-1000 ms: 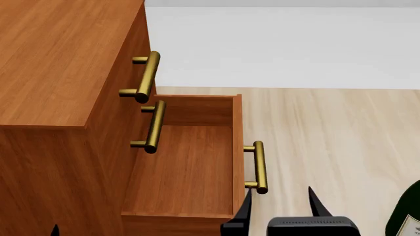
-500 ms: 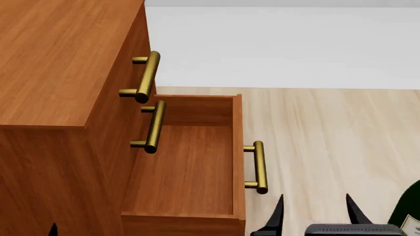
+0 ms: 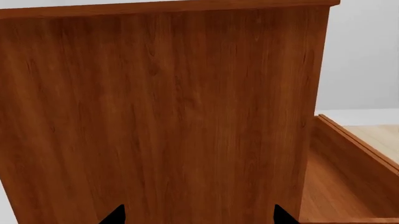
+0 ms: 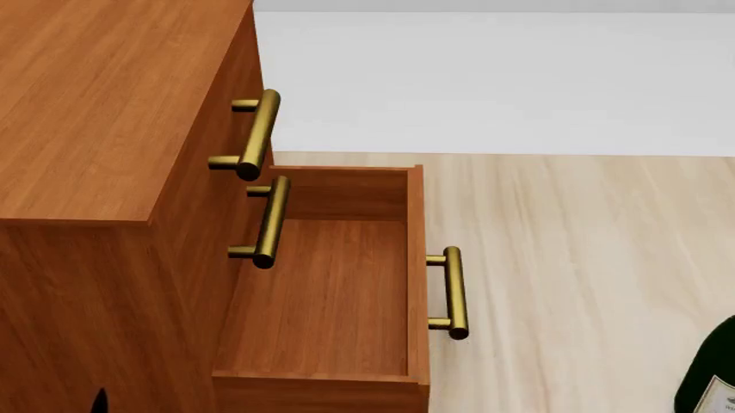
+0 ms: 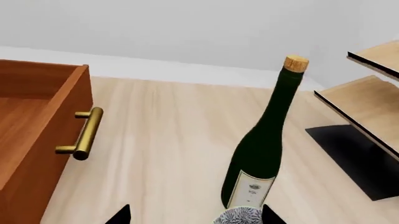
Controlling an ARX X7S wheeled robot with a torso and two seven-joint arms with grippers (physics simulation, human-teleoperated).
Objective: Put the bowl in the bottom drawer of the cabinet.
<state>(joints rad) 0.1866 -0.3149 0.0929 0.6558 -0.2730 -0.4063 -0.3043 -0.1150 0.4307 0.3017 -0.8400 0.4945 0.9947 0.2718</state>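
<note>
The cabinet (image 4: pixel 103 112) fills the head view's left. Its bottom drawer (image 4: pixel 327 292) stands pulled open and holds nothing, its brass handle (image 4: pixel 456 292) facing the floor. In the right wrist view only the top of the blue-and-white bowl (image 5: pixel 240 217) shows at the frame's edge, on the floor in front of a green bottle (image 5: pixel 262 144). My right gripper (image 5: pixel 196 217) is open; the bowl sits close to one fingertip (image 5: pixel 272 215). It is out of the head view. My left gripper (image 3: pixel 199 217) is open, facing the cabinet's side panel (image 3: pixel 162 112).
The green bottle (image 4: pixel 712 374) stands on the wooden floor right of the drawer. A pale wood rack (image 5: pixel 367 88) on a black base (image 5: pixel 355 158) is beyond the bottle. The two upper drawers are shut, their brass handles (image 4: pixel 258 133) sticking out above the open drawer.
My right gripper has slid to the right and dropped out of the head view's bottom edge. The drawer, cabinet and bottle have not moved.
</note>
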